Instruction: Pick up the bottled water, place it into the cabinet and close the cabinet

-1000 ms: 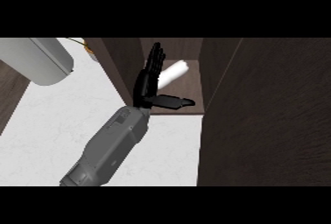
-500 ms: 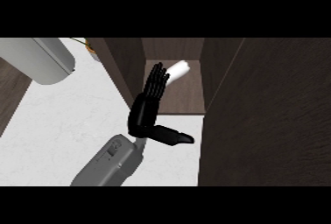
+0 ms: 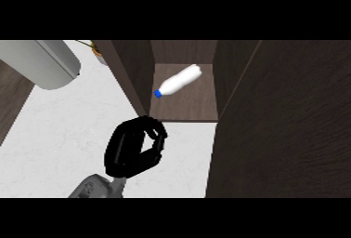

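Note:
The bottled water (image 3: pixel 179 80), white with a blue cap, lies on its side on the open cabinet's shelf (image 3: pixel 188 109), cap pointing towards me and to the left. Nothing touches it. My left hand (image 3: pixel 133 149) is over the white counter (image 3: pixel 55 139), just in front of the shelf's front edge and a little left of it. Its fingers (image 3: pixel 146 124) are curled in towards the thumb and hold nothing. The cabinet's open door (image 3: pixel 288 130) stands as a wide dark panel on the right. My right hand does not show.
A large pale grey rounded object (image 3: pixel 48 60) lies at the back left of the counter. A small plant-like thing (image 3: pixel 97 49) sits beside the cabinet's left wall (image 3: pixel 130 74). A dark wood strip (image 3: pixel 10 107) borders the counter at the left.
My left hand has drawn back out of the cabinet towards me and its straight fingers have curled shut. The bottle stays lying on the shelf.

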{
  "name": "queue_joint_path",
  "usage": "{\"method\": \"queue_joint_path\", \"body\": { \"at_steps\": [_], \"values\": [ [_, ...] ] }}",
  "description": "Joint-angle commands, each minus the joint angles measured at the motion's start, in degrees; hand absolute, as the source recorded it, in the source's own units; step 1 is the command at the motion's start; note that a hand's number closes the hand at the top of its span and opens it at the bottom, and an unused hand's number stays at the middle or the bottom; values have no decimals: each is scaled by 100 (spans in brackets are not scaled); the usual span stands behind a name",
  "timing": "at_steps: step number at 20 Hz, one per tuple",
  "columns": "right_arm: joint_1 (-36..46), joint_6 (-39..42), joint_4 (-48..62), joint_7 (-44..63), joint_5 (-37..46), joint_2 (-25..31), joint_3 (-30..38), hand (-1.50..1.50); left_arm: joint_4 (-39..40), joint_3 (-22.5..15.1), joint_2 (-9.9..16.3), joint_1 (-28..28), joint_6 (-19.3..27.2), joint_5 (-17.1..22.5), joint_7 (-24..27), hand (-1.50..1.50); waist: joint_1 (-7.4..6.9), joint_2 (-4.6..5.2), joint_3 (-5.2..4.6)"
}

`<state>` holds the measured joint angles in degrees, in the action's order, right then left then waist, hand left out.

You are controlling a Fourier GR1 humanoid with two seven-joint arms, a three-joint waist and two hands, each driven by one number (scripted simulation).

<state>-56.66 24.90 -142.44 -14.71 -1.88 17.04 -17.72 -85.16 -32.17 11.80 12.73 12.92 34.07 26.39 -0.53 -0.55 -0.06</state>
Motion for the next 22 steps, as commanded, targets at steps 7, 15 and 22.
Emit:
{"method": "queue_joint_path", "body": {
  "at_steps": [7, 15, 22],
  "values": [
    [-171, 502, -1010, -62, 1141, 666, -807, 150, -1272, 437, 821, -1405, -122, 196, 192, -150, 88, -37, -9],
    [392, 678, -1189, 477, 1357, 1104, -1820, 150, -1719, 1165, 1358, -2040, -752, 1044, 104, -150, -52, -31, -42],
    [1130, 592, -1088, 865, 1478, 1186, -2409, 150, -1980, 1490, 1702, -2538, -1032, 1349, 82, -150, -237, -68, -82]
  ]
}}
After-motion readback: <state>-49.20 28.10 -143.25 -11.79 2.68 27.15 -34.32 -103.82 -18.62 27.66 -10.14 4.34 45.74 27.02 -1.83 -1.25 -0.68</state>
